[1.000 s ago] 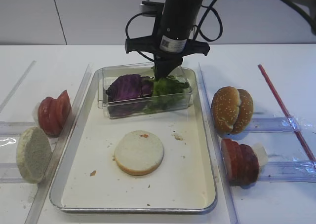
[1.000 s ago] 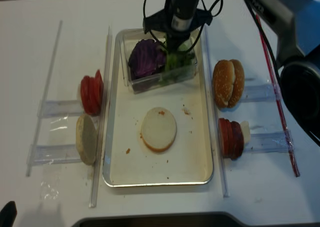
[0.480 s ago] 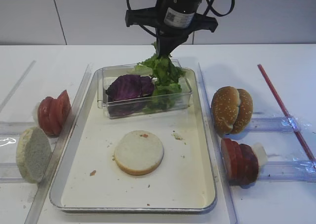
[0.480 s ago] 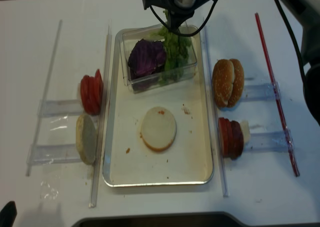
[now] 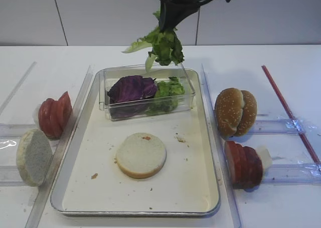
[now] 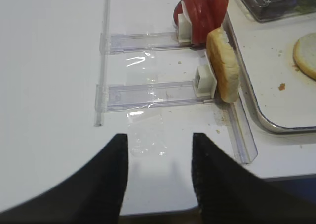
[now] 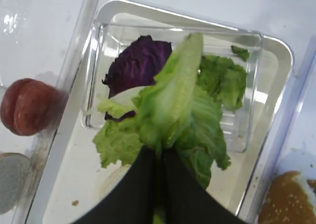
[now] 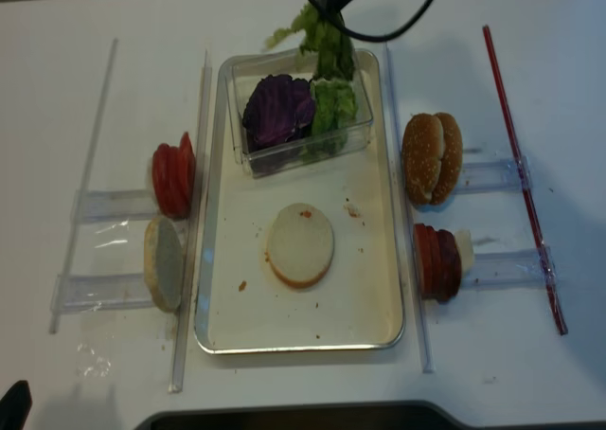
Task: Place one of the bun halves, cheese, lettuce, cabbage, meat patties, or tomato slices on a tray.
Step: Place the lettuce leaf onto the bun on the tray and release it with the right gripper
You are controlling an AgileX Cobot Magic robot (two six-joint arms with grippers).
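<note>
My right gripper (image 5: 168,23) is shut on a bright green lettuce (image 5: 160,43) leaf that hangs in the air above the clear box (image 5: 150,108). The wrist view shows the fingers closed on the lettuce (image 7: 173,105) stem. More lettuce (image 5: 168,91) and purple cabbage (image 5: 131,89) lie in the box, which stands at the far end of the silver tray (image 5: 135,213). A pale bun half (image 5: 141,154) lies flat on the tray floor. My left gripper (image 6: 159,137) stands open over bare table, left of the tray, with nothing between its fingers.
Tomato slices (image 5: 54,115) and a pale bun half (image 5: 33,156) stand in clear racks left of the tray. Sesame buns (image 5: 235,111) and more red slices (image 5: 243,163) stand in racks on the right. A red rod (image 5: 288,112) lies at far right.
My right gripper has risen out of the clear box with a lettuce leaf in it. The leaf now hangs free above the box. The left gripper has not visibly moved.
</note>
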